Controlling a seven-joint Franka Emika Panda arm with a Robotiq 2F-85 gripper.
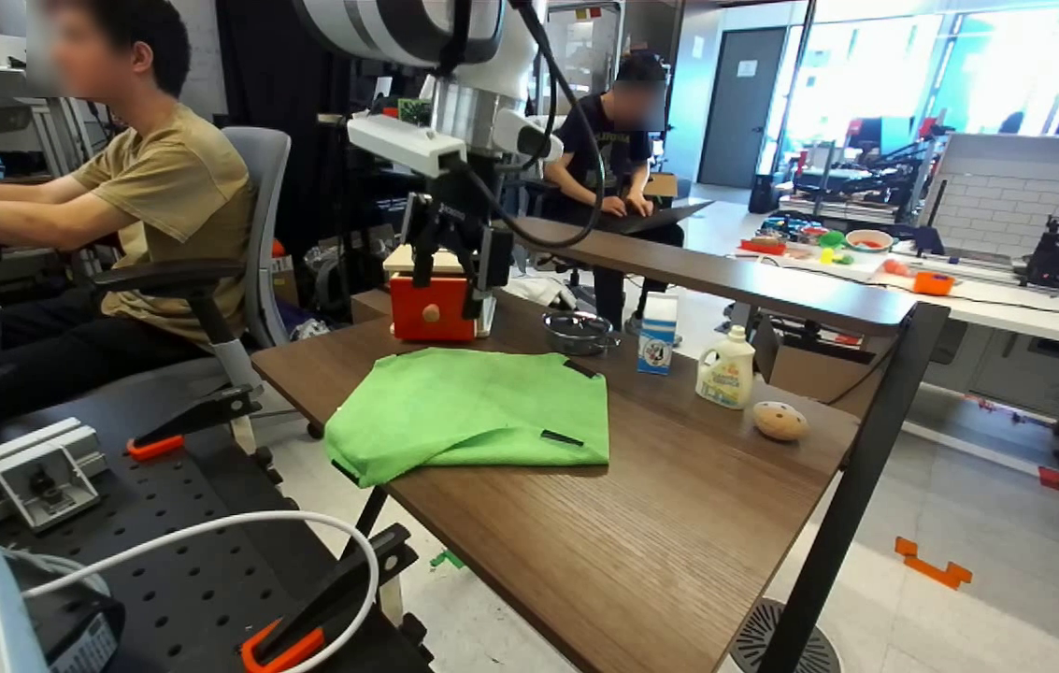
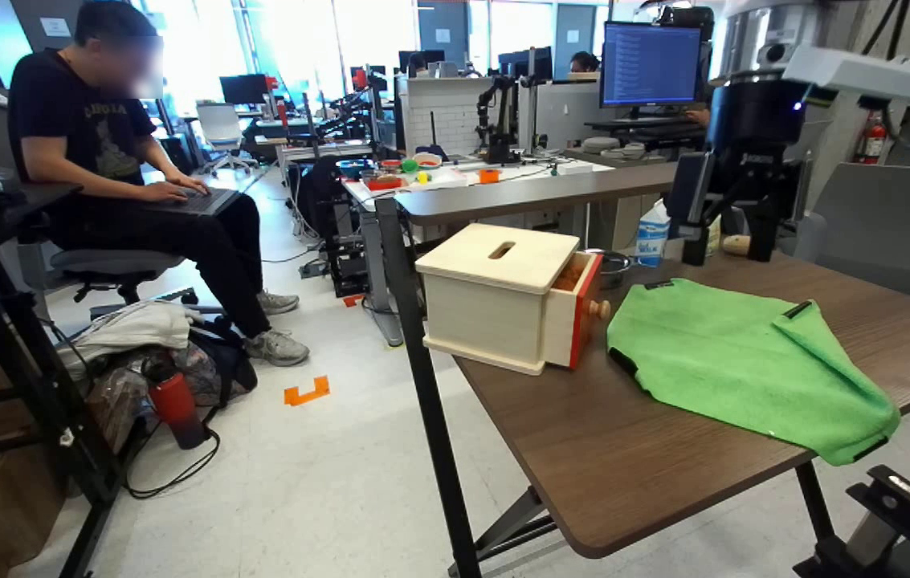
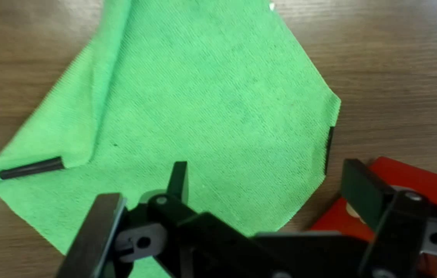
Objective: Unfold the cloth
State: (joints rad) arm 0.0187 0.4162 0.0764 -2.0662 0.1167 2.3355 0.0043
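Observation:
A green cloth with black strips along its edges lies on the brown table, shown in both exterior views (image 1: 482, 402) (image 2: 736, 361) and the wrist view (image 3: 218, 108). Much of it is spread flat. One side has a flap turned over, at the left in the wrist view. One corner hangs past the table edge. My gripper is above the cloth in both exterior views (image 1: 448, 292) (image 2: 728, 250). Its fingers are wide apart and hold nothing. In the wrist view the gripper (image 3: 266, 170) has one finger over the cloth and one over the red drawer front.
A wooden box (image 2: 479, 313) with a partly open red-fronted drawer (image 1: 412, 322) stands beside the cloth. A metal bowl (image 1: 578, 333), milk carton (image 1: 656, 335), detergent bottle (image 1: 726, 369) and tan speckled oval item (image 1: 779, 422) stand along the back. A raised shelf (image 1: 679, 257) runs behind them.

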